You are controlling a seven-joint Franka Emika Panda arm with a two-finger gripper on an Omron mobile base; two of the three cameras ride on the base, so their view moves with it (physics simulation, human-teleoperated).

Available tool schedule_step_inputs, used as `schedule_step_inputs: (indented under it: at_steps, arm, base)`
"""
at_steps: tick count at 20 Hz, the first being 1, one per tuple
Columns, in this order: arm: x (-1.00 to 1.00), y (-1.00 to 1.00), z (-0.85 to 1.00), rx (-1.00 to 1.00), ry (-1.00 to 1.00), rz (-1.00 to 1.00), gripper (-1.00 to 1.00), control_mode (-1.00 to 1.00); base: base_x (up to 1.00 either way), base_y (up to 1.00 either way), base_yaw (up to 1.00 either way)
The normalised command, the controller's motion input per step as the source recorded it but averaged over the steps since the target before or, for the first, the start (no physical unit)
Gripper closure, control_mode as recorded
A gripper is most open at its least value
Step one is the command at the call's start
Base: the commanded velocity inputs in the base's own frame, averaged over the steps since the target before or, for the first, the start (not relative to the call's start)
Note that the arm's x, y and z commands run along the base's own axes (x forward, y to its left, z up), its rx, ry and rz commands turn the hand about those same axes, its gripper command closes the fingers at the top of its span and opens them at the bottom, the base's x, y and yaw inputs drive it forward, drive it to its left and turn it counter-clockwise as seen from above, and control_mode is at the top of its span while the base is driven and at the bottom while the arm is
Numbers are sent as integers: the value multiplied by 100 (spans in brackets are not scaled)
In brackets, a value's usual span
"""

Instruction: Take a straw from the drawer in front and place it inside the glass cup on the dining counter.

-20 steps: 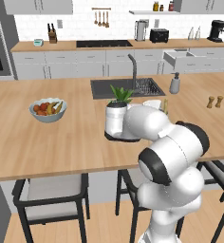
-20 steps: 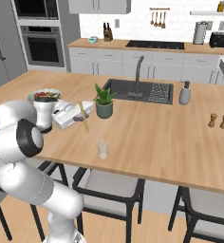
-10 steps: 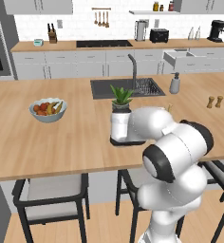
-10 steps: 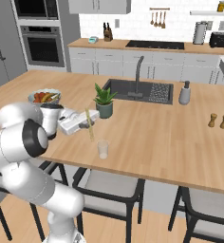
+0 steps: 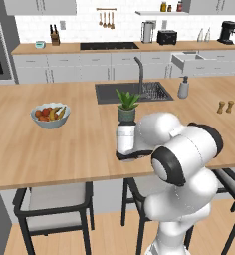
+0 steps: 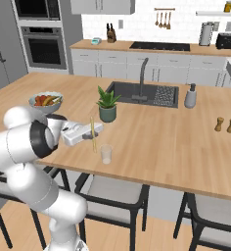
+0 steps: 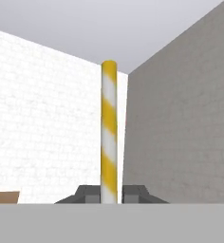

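Note:
My gripper [image 6: 93, 131] is shut on the straw [image 6: 92, 123], a thin yellow stick held nearly upright over the dining counter [image 6: 151, 137]. The glass cup [image 6: 106, 153] stands near the counter's front edge. The straw's lower end hangs just left of the cup, outside it. In the hand view the straw [image 7: 109, 133] shows yellow and white stripes and rises from between the two fingertips of the gripper [image 7: 109, 192]. In the left base view my own arm covers the cup. The drawer [image 5: 189, 60] stands pulled open at the far wall counter.
A potted plant [image 6: 107, 105] stands just behind the hand, with a fruit bowl [image 6: 45, 101] to its left. The dark sink [image 6: 144, 94], a soap bottle [image 6: 190, 95] and two small shakers [image 6: 224, 124] lie further right. Stools [image 6: 112, 196] stand under the counter's front edge.
The hand has carried the straw rightwards and towards the counter's front edge, nearer the cup. The straw has turned from tilted to nearly upright.

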Motion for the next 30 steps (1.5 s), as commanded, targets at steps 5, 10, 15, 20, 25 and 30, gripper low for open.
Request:
schedule_step_inputs:
  at_steps: [5,10,15,20,25,30]
  arm:
    - [20,0,0,0,0,0,100,-100]
    - [23,0,0,0,0,0,100,-100]
    - [23,0,-9,0,0,0,100,-100]
    - [20,0,-29,0,0,0,100,-100]
    - [18,0,-24,0,0,0,100,-100]
    - [25,-1,-14,0,0,0,100,-100]
  base:
    - [0,0,0]
    - [0,0,0]
    - [0,0,0]
    - [0,0,0]
    - [0,0,0]
    - [0,0,0]
